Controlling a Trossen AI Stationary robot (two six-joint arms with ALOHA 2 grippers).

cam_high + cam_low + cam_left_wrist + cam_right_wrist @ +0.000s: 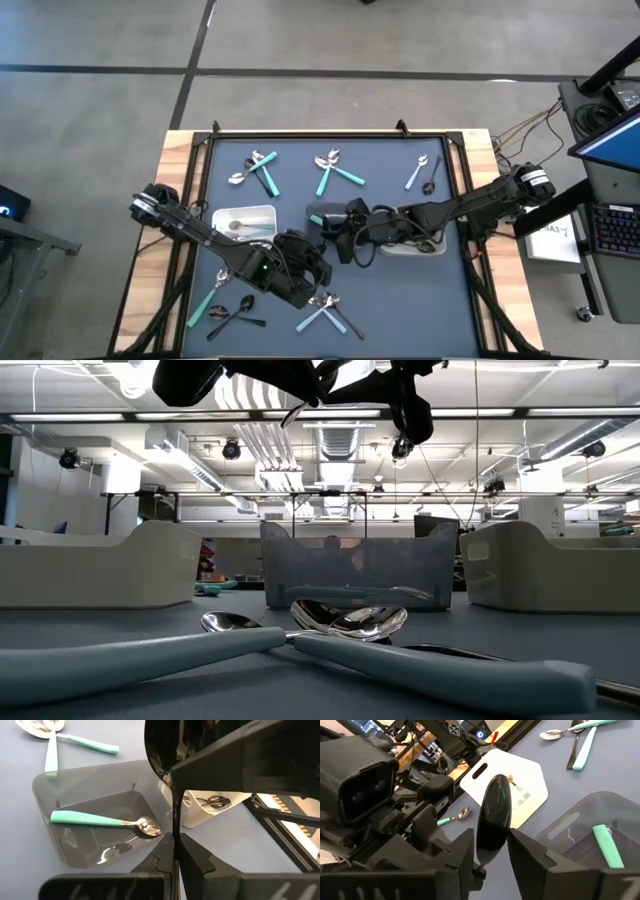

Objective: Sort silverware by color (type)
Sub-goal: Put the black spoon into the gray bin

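The left hand is clenched on a black spoon, whose bowl seemingly stands between the right hand's parted fingers.

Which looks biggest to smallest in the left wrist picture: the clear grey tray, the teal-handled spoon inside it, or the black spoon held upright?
1. Clear grey tray, the widest.
2. Black spoon, shut in the left gripper; it sits right at the camera, so its rank is unsure.
3. Teal-handled spoon, smallest.
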